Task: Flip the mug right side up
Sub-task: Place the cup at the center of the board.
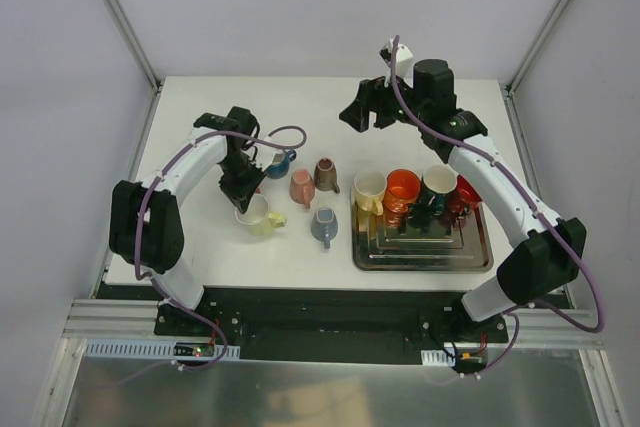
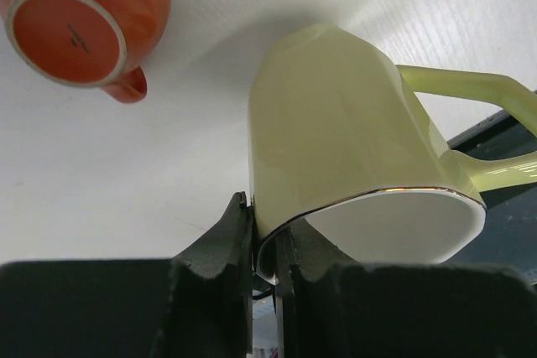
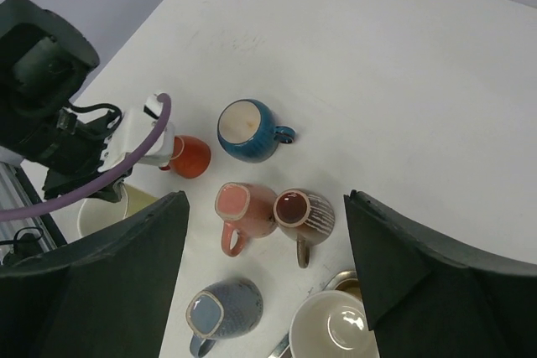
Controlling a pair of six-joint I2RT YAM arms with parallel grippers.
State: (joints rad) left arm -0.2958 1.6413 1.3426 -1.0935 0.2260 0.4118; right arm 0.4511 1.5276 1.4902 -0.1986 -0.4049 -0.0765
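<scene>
table (image 1: 200,247): left gripper (image 1: 243,187) over left-centre, tipped mug (image 1: 258,217) in its jaws, just in front of it twd near edge. small mug (image 3: 191,157) just beside gripper on its right; back mug (image 1: 278,162) behind-right of that. mid-table: centre-left mug (image 1: 302,187), centre-back mug (image 1: 326,175) just right of it, front mug (image 1: 324,227) in front of both, apart. tray (image 1: 420,265) right of these, at front-right. row of four mugs (image 1: 402,192) along tray's back. right gripper (image 1: 365,107) above table's back, behind tray.

The left arm (image 1: 195,162) and right arm (image 1: 495,185) share white link shells, black joint housings and a looping purple cable (image 1: 288,131) each; fingers (image 3: 117,282) are matte black.
</scene>
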